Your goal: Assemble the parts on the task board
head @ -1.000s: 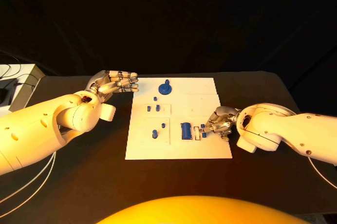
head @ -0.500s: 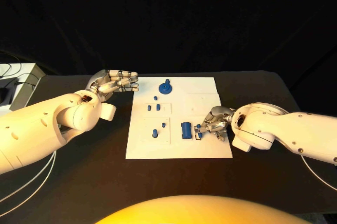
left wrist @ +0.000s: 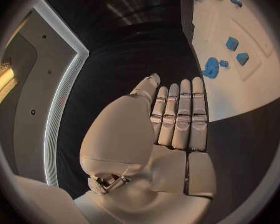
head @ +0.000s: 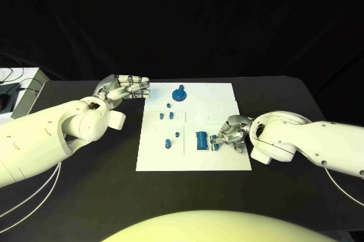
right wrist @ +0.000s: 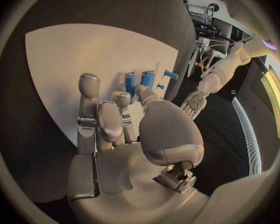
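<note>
The white task board [head: 220, 160] lies mid-table. On it are a blue gear [head: 179, 94] at the far end, several small blue pegs [head: 168, 143] on its left half, and a blue cylinder lying on its side. My right hand [head: 232, 134] rests on the board's right side and pinches a small blue part [head: 215, 142] just right of the cylinder. In the right wrist view the part [right wrist: 147, 78] sits at the thumb tip beside the cylinder [right wrist: 130, 80]. My left hand [head: 125, 88] hovers off the board's far left corner, its fingers [left wrist: 180, 114] straight and holding nothing.
A white box with cables [head: 17, 89] stands at the table's far left edge. Bare black table [head: 91, 189] lies left of and in front of the board. The left wrist view shows the gear [left wrist: 211, 67] and board [left wrist: 252, 89] to one side of the hand.
My right hand has shifted a little left across the board with the small blue part, closer to the blue cylinder. The left hand has stayed put.
</note>
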Available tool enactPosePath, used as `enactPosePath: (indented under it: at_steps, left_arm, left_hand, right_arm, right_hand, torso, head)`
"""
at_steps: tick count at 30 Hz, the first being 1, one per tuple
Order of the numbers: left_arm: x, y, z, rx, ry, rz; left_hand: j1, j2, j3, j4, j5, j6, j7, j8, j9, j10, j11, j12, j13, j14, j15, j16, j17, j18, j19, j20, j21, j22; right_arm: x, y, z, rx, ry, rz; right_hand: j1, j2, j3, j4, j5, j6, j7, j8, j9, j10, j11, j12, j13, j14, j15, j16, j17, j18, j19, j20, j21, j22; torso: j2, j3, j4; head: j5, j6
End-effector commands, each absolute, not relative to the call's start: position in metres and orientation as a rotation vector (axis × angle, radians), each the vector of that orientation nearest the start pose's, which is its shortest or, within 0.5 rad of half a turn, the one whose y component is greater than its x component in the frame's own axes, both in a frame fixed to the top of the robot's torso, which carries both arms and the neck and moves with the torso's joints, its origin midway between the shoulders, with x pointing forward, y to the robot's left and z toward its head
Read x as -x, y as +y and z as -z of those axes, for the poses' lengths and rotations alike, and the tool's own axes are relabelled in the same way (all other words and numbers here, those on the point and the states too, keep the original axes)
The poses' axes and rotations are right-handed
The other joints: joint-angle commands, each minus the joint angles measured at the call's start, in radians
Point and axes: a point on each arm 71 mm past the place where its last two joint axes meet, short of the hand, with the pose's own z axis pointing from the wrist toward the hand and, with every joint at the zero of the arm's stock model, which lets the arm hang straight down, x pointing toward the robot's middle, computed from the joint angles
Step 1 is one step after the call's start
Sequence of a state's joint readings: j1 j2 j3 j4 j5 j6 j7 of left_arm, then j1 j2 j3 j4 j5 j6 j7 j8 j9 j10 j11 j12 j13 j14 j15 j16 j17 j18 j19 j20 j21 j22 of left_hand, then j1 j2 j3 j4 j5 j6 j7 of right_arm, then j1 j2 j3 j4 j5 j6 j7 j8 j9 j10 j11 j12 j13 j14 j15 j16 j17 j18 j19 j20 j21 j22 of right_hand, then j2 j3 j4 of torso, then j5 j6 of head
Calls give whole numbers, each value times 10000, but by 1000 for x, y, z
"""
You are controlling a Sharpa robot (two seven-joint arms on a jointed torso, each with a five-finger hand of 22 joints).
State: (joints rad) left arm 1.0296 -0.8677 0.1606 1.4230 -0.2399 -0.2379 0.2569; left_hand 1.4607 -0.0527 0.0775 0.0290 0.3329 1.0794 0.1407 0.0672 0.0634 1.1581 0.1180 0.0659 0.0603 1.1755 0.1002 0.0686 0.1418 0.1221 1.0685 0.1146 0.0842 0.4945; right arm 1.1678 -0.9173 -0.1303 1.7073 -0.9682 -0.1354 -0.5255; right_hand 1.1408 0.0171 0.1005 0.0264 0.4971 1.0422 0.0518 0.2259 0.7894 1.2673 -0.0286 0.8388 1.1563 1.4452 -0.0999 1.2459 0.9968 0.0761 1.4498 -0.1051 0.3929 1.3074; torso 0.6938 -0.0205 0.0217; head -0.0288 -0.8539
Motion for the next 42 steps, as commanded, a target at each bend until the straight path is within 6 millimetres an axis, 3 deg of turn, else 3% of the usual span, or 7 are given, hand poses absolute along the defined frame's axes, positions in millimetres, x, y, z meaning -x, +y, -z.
enactPosePath:
  at_steps: [1,9,14,15,22,30,42]
  left_arm:
    - [-499,251,202,10650,14891,14215]
    - [-499,251,202,10653,14888,14206]
    - [-499,251,202,10659,14888,14193]
    - [-499,251,202,10659,14887,14191]
    - [-498,252,202,10666,14894,14179]
    - [-498,252,202,10671,14897,14167]
    - [-498,253,202,10677,14904,14157]
  left_hand:
    - [70,-36,9,36,37,-28,63,-50,-2,-20,28,-58,-15,-22,-7,0,15,-136,47,-8,-15,-10]
    - [51,-49,38,54,33,-24,71,-51,-2,-17,30,-60,-15,-17,-8,1,14,-141,33,-11,20,-11]
    - [51,-49,38,54,33,-24,71,-51,-2,-17,30,-60,-15,-17,-8,1,14,-141,33,-11,20,-11]
    - [51,-49,38,54,33,-24,71,-51,-2,-17,30,-60,-15,-17,-8,1,14,-141,33,-11,20,-11]
    - [51,-49,38,54,33,-24,71,-51,-2,-17,30,-60,-15,-17,-8,1,14,-141,33,-11,20,-11]
    - [49,-52,34,61,32,-26,81,-50,-2,-22,33,-60,-15,-20,-6,0,13,-141,33,-9,20,-18]
    - [47,-45,32,73,36,-26,80,-50,-2,-20,32,-59,-15,-16,-8,3,14,-139,35,-7,19,-27]
  right_arm:
    - [-421,-206,252,-3707,22996,-5058]
    - [-423,-209,252,-3792,22778,-4881]
    - [-424,-209,251,-3871,22628,-4887]
    - [-424,-209,251,-3884,22603,-4891]
    - [-424,-209,252,-3965,22520,-4926]
    - [-424,-209,252,-4054,22508,-4981]
    - [-423,-208,252,-4122,22521,-5111]
  right_hand:
    - [78,-73,2327,-2502,63,88,-28,-64,-67,37,-92,4,10,-9,38,-61,-14,39,-40,-14,-23,439]
    - [72,-81,1630,-2224,-91,228,-191,-180,-324,33,-151,67,52,-5,3,-73,-13,-18,-9,-38,-103,421]
    - [64,-86,792,-1737,-668,423,-156,-338,-640,13,-154,75,62,2,14,-85,-22,-49,27,-50,-176,395]
    - [1,-130,593,-1615,-1120,440,-157,-354,-675,14,-126,61,51,-1,18,-91,-27,-53,27,-46,-208,388]
    - [147,-127,-143,-1115,-1409,492,-137,-397,-807,11,-102,4,-5,1,31,-97,-26,-52,74,-38,-312,386]
    - [276,1,-986,-697,-1405,472,-126,-346,-787,23,-96,14,-25,1,39,-102,-34,-44,122,-25,-404,413]
    - [231,297,-922,-520,-1059,656,-247,-303,-801,149,-172,73,-6,8,-21,-100,-50,-76,154,-69,-365,441]
  torso:
    - [-3,-2,1]
    - [2,1,1]
    - [6,2,4]
    - [4,1,5]
    - [3,0,1]
    - [1,1,0]
    - [1,6,0]
  head:
    - [1,-11]
    - [-2,-1]
    - [-4,-10]
    - [4,-14]
    - [12,-27]
    - [6,-32]
    - [-13,-40]
